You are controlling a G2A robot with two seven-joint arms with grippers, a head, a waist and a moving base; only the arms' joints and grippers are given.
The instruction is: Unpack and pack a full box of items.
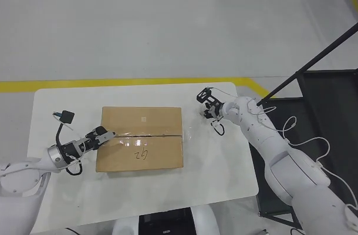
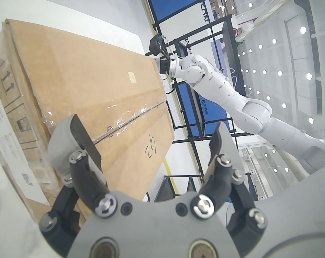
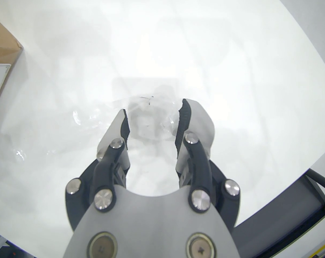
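A closed cardboard box (image 1: 142,137) lies in the middle of the white table (image 1: 220,170), with clear tape along its top seam (image 2: 130,118). My left gripper (image 1: 104,136) is at the box's left edge by the seam, open (image 2: 149,140), one finger (image 2: 79,138) over the box top. My right gripper (image 1: 210,109) hangs over the table beyond the box's far right corner. It is open (image 3: 154,120), with a crumpled wad of clear tape (image 3: 149,119) on the table between its fingers. A corner of the box (image 3: 2,46) shows at the edge of the right wrist view.
A black metal rack (image 1: 334,117) stands beside the table's right edge, close behind the right arm. A yellow floor line (image 1: 138,83) runs past the far edge. Bare table surface lies right of and in front of the box.
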